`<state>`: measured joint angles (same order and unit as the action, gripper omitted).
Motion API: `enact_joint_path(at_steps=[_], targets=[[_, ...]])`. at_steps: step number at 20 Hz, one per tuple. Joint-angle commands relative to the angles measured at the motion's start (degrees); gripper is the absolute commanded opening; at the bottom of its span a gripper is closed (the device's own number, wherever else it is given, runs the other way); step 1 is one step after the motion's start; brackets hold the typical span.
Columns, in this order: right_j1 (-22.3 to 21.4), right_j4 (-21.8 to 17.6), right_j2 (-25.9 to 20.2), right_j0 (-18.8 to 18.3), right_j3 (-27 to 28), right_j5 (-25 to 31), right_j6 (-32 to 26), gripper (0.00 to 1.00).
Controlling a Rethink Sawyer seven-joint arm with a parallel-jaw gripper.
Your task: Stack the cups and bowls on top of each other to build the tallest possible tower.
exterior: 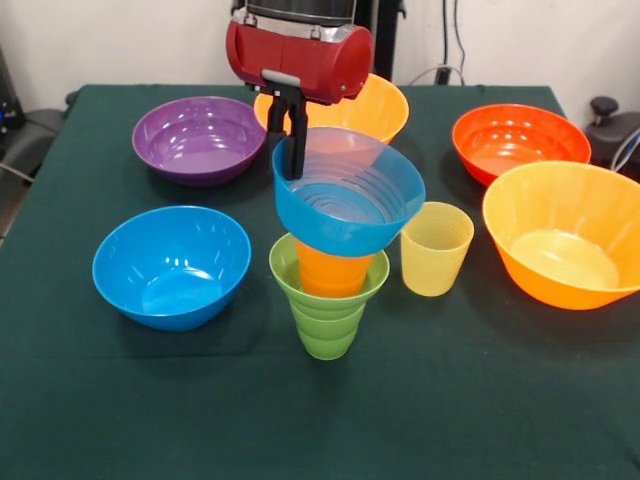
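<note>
The tower stands at the table's middle front. A green ribbed cup (326, 325) is its lowest piece, with a wider green rim (283, 268) flaring above it. An orange cup (333, 272) sits inside that rim. My gripper (296, 165) comes down from the red arm (300, 55) and is shut on the left rim of the small translucent blue bowl (350, 195). It holds the bowl tilted, directly over the orange cup. I cannot tell if the bowl's base touches the cup. The pale yellow cup (436, 247) stands just right of the tower.
A medium blue bowl (172, 265) sits left of the tower and a purple bowl (198, 138) behind it. One big orange bowl (388, 105) is behind the arm and another (565, 232) at the right edge. A red-orange bowl (520, 140) is at the back right.
</note>
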<state>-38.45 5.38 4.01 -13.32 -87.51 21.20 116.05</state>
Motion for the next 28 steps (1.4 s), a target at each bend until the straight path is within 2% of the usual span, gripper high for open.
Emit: enact_joint_path(at_steps=[1,28], targets=[[0.55,0.38,-4.42,0.87,-5.05,-2.80,7.64,0.00],[0.06,-0.69,-5.23,0.08,-7.88,-7.17,6.45,0.00]])
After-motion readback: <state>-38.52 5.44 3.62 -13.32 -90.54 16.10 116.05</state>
